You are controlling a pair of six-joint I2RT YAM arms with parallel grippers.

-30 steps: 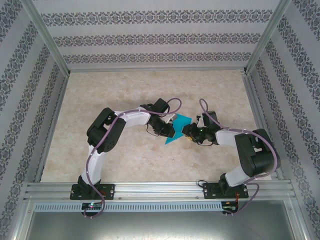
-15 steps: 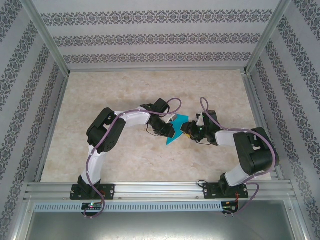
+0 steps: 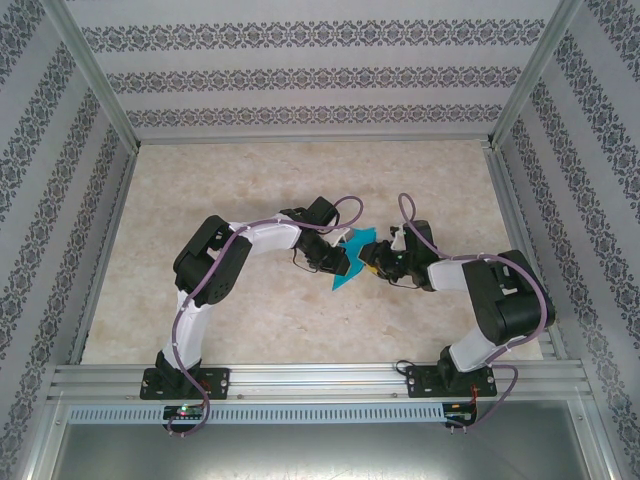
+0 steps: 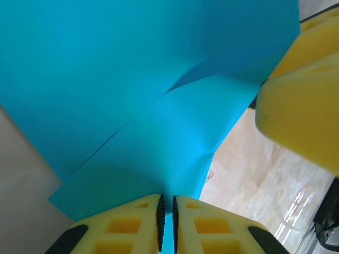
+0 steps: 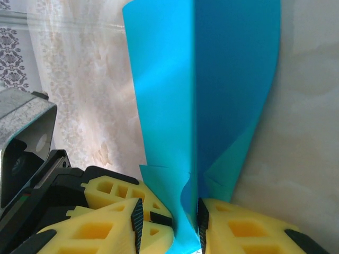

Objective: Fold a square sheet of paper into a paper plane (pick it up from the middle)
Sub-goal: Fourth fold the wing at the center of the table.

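The teal sheet of paper (image 3: 350,265) is folded into a creased, pointed shape, held off the table at the middle with its tip toward the near left. My left gripper (image 3: 343,256) is slightly open around the paper (image 4: 132,79), whose edge runs between the pads of the left gripper (image 4: 168,203). My right gripper (image 3: 374,262) meets it from the right. In the right wrist view the paper (image 5: 212,79) passes between the jaws of the right gripper (image 5: 169,209). These stand apart: the fold lies against the right pad, with a gap at the left pad.
The marbled beige table (image 3: 250,180) has free room on all sides of the arms. Patterned walls (image 3: 300,75) and aluminium posts (image 3: 110,100) close it in. A metal rail (image 3: 320,378) runs along the near edge by the arm bases.
The right arm has crept left toward the left gripper, and the paper's right part has narrowed between them. The left arm has held still.
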